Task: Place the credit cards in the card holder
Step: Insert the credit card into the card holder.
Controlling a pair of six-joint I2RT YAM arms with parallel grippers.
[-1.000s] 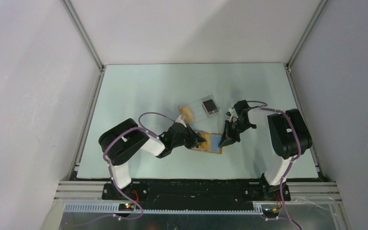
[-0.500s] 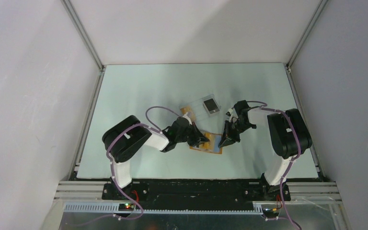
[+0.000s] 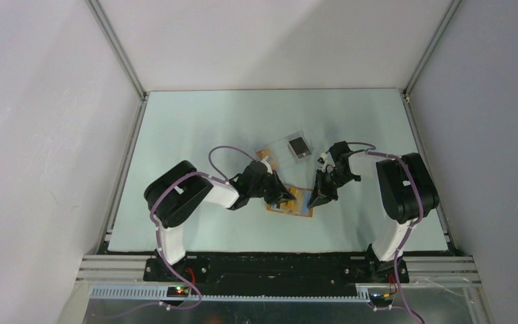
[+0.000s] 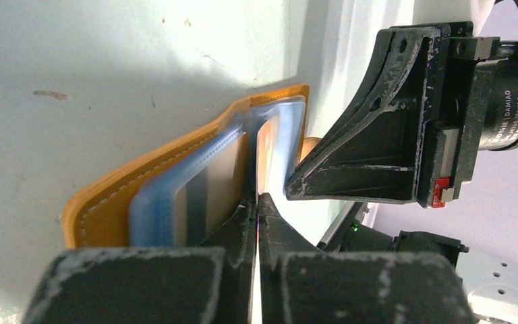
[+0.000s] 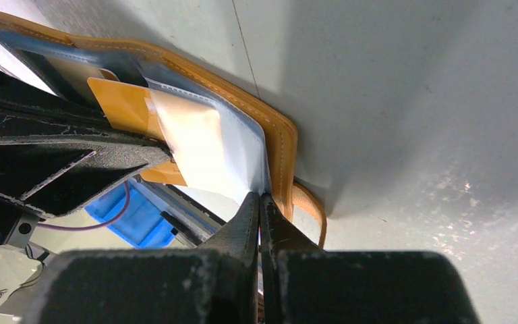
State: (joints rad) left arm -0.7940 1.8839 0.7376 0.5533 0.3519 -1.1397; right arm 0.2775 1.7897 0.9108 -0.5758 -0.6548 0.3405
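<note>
I am pinching my left gripper (image 4: 256, 202) shut on a thin orange card (image 5: 118, 101). The card is sticking out just past my fingertips. My right gripper (image 5: 260, 197) is squeezed shut too. It looks to be nipping the corner of a clear pocket (image 5: 243, 155) of the card holder (image 4: 101, 202). The card holder is lying open on the table (image 3: 195, 128), right between my two grippers and touching both sets of tips. The light blue edge of a pocket is just beside my left tips.

I am guessing the orange card is light, stiff and slippery. So I am holding it by its back end and leaving the front end free to slide in. The pocket looks soft and floppy. It could flop shut or tear if I tug, so I am taking it only by its edge. The holder looks light too, and it may skid when I push.

A second ago my left gripper was sitting farther back from my right one. A patch of blue was showing between them from above. Now my left gripper is close up to the right one but that patch is still showing. My right gripper is staying where it was.
</note>
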